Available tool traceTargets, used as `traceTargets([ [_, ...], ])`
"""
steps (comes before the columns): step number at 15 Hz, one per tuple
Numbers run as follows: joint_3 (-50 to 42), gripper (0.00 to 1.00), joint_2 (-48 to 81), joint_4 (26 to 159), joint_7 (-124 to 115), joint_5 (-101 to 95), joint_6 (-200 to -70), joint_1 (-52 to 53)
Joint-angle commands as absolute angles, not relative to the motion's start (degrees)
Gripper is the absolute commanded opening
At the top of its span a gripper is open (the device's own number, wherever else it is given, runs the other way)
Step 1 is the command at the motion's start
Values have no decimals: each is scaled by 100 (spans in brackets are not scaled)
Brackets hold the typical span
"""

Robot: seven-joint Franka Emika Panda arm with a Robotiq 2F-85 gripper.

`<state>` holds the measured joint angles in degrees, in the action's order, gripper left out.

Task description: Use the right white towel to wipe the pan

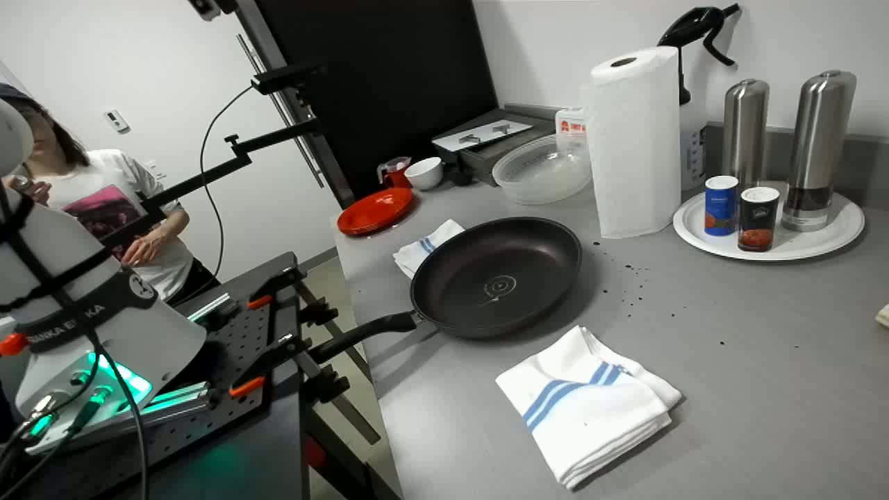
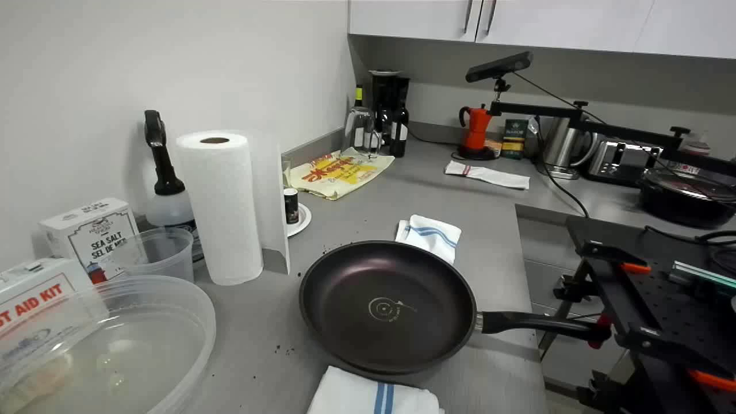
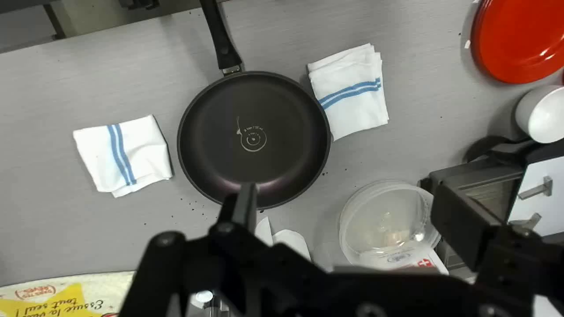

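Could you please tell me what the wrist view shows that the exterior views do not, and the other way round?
Only the wrist view shows the gripper, its jaws standing open.

Only the exterior views, between them, show a person, an orange-red moka pot and a toaster.

All of them share the black pan, a blue-striped white towel to its right as the wrist view pictures it, a second striped towel to its left there, and a clear plastic tub.
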<state>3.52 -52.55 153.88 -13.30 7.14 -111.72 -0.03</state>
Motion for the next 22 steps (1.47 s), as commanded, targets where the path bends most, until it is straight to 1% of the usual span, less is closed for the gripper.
traceTargets([
  [1, 386, 100, -5252, 15371, -1298, 745, -11150, -50],
  [9, 403, 100, -5230, 15371, -1332, 726, -11177, -78],
  [12, 415, 100, -4935, 15446, -1506, 689, -11485, -280],
  [14, 432, 100, -4653, 15553, -1737, 634, -11857, -530],
  [15, 526, 100, -4489, 15664, -1986, 523, -12272, -749],
  [22, 638, 100, -2597, 15599, -3112, -114, -13977, -1709],
])
